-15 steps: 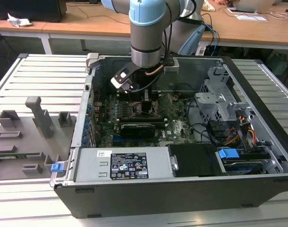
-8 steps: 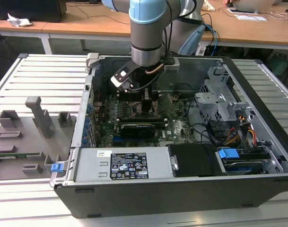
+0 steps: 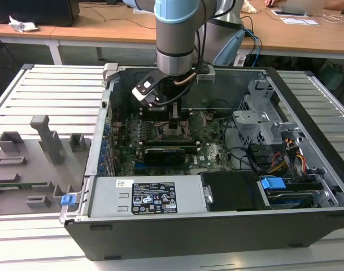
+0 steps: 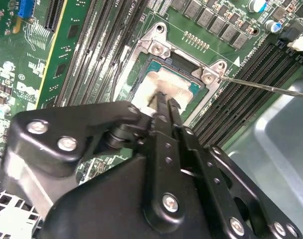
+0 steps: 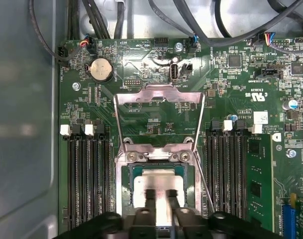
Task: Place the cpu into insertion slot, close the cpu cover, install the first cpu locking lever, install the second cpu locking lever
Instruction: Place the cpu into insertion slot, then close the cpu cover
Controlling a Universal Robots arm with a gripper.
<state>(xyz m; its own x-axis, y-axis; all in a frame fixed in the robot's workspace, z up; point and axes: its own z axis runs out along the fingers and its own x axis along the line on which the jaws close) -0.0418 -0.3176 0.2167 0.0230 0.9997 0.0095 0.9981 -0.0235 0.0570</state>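
The cpu (image 5: pixel 158 178) (image 4: pixel 166 82), with its pale metal top, lies flat inside the insertion slot (image 5: pixel 123 191) (image 4: pixel 158 47) on the green board. My gripper (image 5: pixel 161 191) (image 4: pixel 166 97) hangs straight over it, tips at the chip's top. Its fingers (image 5: pixel 150 199) stand close together with only a slim gap and hold nothing. The cpu cover (image 5: pixel 158 93), a silver window frame, is swung up off the socket. Two thin wire levers (image 5: pixel 203 179) (image 5: pixel 117 124) (image 4: pixel 260 87) stand free beside the socket. In the exterior view the gripper (image 3: pixel 176 121) reaches down into the open computer case (image 3: pixel 104 164).
Black memory slots (image 5: pixel 86 179) (image 5: pixel 228 174) flank the socket on both sides. Cables (image 5: pixel 201 30) run along the board's far edge. Drive cages (image 3: pixel 268 118) and a power supply (image 3: pixel 152 197) fill the case. Grey fixtures (image 3: pixel 44 138) sit on the table at the exterior view's left.
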